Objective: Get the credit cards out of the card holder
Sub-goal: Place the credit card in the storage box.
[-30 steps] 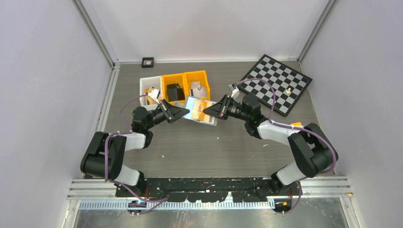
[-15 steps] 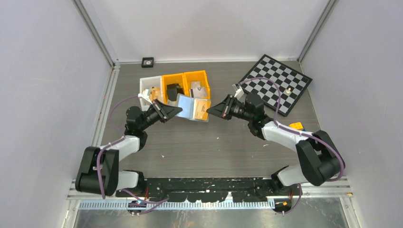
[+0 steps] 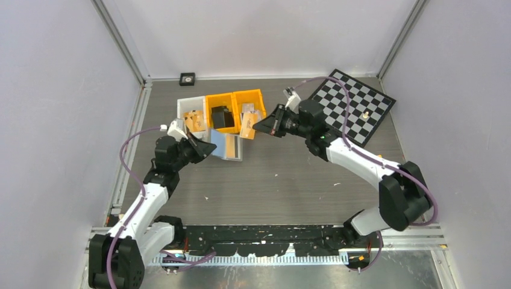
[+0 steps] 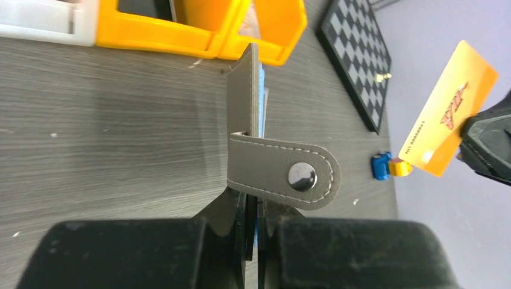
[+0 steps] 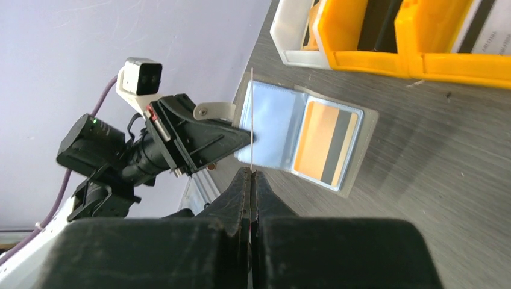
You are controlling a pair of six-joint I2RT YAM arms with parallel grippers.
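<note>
Top external: left gripper (image 3: 210,148) and right gripper (image 3: 260,126) face each other left of centre, just below the bins (image 3: 232,108).
Left gripper: pressed together on the card holder (image 3: 226,146). The left wrist view shows its fingers (image 4: 238,211) clamping the grey stitched flap next to the snap tab.
Card holder: open like a book and seemingly held off the table, centre-left of the frame.
Right gripper: pinching the held card (image 3: 248,124) by one end. The card is fully out, apart from the holder and near the right-hand orange bin.
Pocketed card: orange with a dark stripe (image 5: 322,147), in the holder's right half. The left half is pale blue; card or lining, cannot tell.
Step in hand: judged as first card out and needing a place; about halfway.
Doing it well: lower the card flat onto bare table away from the bins, and release low. Hold the holder steady and open, then pull the next card straight along its pocket.
Risk: a thin card may slip or drop into a bin.
Surface: dark wood-grain table (image 3: 271,180) with pale specks.
Room: plain pale walls; chessboard (image 3: 352,111) at upper right.
</note>
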